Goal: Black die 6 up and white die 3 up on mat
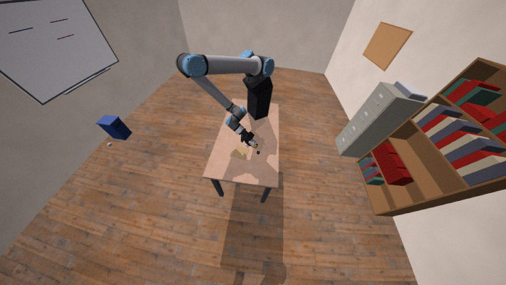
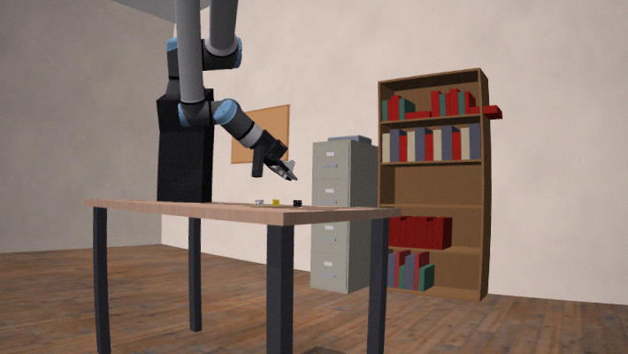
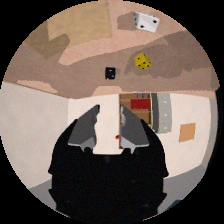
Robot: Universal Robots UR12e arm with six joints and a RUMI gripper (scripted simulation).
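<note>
Black die (image 1: 258, 152) (image 2: 297, 203) (image 3: 110, 73) sits at twelve o'clock in the wrist view, apart from the gripper (image 1: 253, 143) (image 2: 293, 178) (image 3: 109, 105), whose fingers stand narrowly parted, gripping nothing.

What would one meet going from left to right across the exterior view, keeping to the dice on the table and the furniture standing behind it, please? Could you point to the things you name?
White die (image 2: 259, 203) (image 3: 148, 22), yellow die (image 1: 256, 145) (image 2: 276, 203) (image 3: 143, 61), black die (image 1: 258, 152) (image 2: 297, 203) (image 3: 110, 73), grey filing cabinet (image 1: 370, 119) (image 2: 331, 179) (image 3: 164, 112), brown bookshelf (image 1: 367, 199) (image 2: 485, 186) (image 3: 135, 95).

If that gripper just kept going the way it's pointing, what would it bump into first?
Probably the tabletop, near or just past the black die; depth is unclear, so the gripper might clip it.
</note>
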